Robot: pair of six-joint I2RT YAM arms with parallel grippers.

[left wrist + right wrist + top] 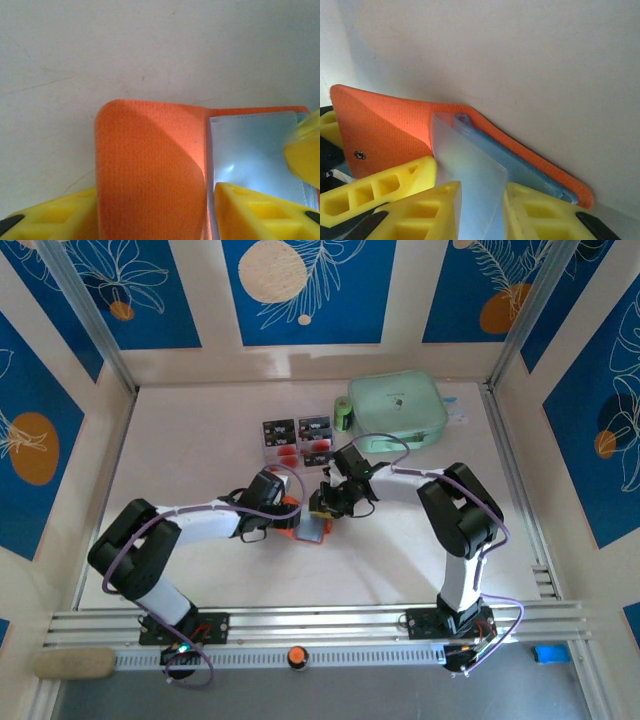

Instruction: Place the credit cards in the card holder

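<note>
The orange-red card holder [308,525] lies open mid-table between both arms. My left gripper [284,512] is shut on its orange flap [150,165], one yellow finger [50,220] on each side. My right gripper [335,498] is partly open over a translucent grey inner pocket [470,170]. In the right wrist view the snap button [359,155] shows on the flap. Several credit cards [297,440] lie side by side behind the holder, apart from both grippers.
A mint-green zip pouch [397,408] sits at the back right with a small green object [343,415] against its left side. Metal rails run along the table's right edge [520,490] and front edge [320,620].
</note>
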